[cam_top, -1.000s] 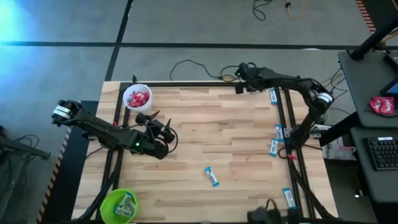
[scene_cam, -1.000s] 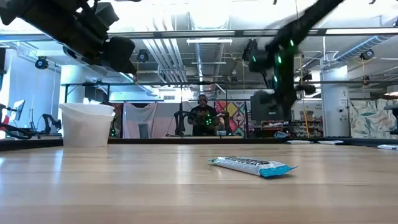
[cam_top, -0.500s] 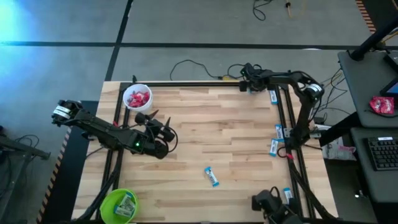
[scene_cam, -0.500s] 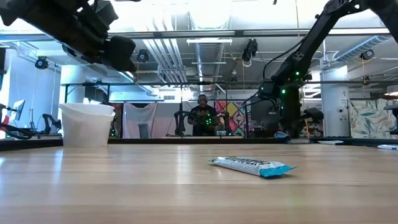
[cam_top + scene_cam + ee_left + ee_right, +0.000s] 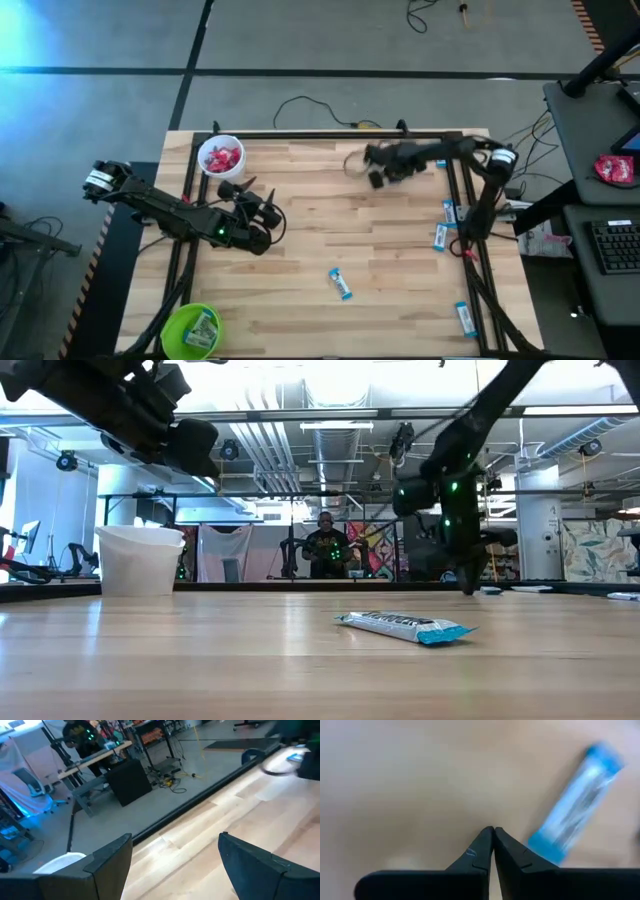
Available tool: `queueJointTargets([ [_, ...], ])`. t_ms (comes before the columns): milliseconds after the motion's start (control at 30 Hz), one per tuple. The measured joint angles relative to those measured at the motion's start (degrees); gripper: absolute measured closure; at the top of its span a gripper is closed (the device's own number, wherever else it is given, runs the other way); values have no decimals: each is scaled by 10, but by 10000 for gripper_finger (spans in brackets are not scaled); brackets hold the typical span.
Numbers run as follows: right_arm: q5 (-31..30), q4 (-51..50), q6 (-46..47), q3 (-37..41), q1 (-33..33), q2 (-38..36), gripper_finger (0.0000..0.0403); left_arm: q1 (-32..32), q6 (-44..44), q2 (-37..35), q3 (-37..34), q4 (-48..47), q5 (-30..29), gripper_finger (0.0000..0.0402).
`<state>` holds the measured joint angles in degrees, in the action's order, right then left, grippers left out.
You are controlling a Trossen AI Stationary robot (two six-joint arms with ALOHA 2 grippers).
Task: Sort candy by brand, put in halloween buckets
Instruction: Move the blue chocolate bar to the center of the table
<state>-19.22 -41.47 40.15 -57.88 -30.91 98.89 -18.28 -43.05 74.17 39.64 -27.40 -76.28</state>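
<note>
Seen from above, a butcher-block wooden table (image 5: 340, 220). At the far left corner, a white bucket (image 5: 220, 157) with red candies (image 5: 221, 158) inside. At the near left corner, a lime green bucket (image 5: 191, 329) with a light blue and white candy bar (image 5: 205, 326) inside. Between the two buckets, near the left edge, the left gripper (image 5: 268, 212), fingers spread wide and empty, hovering above the wood. Near the middle of the near edge, one loose blue-and-white candy bar (image 5: 342, 283) lying flat. Toward the far right corner, the right gripper (image 5: 396, 171), blurred, fingertips pressed together and pinching nothing. Along the right edge, four more blue-and-white bars (image 5: 450, 213) spaced from the far end to the near end.
</note>
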Motion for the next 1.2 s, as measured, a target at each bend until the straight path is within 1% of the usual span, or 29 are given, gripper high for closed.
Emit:
queueJointTargets([
  [67, 10, 2, 27, 12, 62, -11, 390, 0, -1, 0, 0, 0, 8, 123],
  [133, 3, -2, 49, 19, 112, -22, 390, 0, 4, 0, 0, 1, 7, 123],
  [167, -10, -3, 61, 23, 129, -29, 390, 0, 14, 0, 0, 5, 4, 123],
  [233, -58, -2, 87, 28, 143, -44, 390, 1, 45, 0, 0, 11, -20, 123],
  [300, -115, -3, 104, 36, 134, -58, 390, 1, 83, 0, 0, 15, -51, 123],
  [367, -157, -2, 117, 45, 110, -62, 390, 1, 109, 0, 1, 15, -67, 123],
  [500, -184, 1, 118, 60, 31, -58, 390, 1, 103, 1, -2, 14, -58, 123],
  [567, -188, 9, 119, 68, -9, -49, 390, 2, 101, 4, -2, 13, -58, 123],
  [633, -182, 46, 118, 77, -37, -44, 390, 2, 102, 6, -2, 14, -58, 123],
  [733, -179, 100, 110, 83, -59, -39, 390, 5, 104, 12, -2, 14, -67, 123],
  [833, -165, 109, 111, 84, -69, -31, 390, 9, 105, 13, -2, 15, -77, 123],
  [933, -120, 105, 99, 83, -65, -32, 390, 13, 107, 13, -2, 15, -78, 123],
  [1000, -89, 97, 98, 83, -46, -34, 390, 16, 108, 13, -2, 15, -78, 123],
  [1067, -56, 91, 106, 83, -13, -37, 390, 19, 108, 13, -2, 15, -78, 123],
  [1167, -17, 91, 145, 83, 62, -44, 390, 20, 108, 13, -2, 16, -75, 123],
  [1200, -8, 93, 166, 83, 93, -47, 390, 20, 108, 13, -2, 16, -63, 123],
])
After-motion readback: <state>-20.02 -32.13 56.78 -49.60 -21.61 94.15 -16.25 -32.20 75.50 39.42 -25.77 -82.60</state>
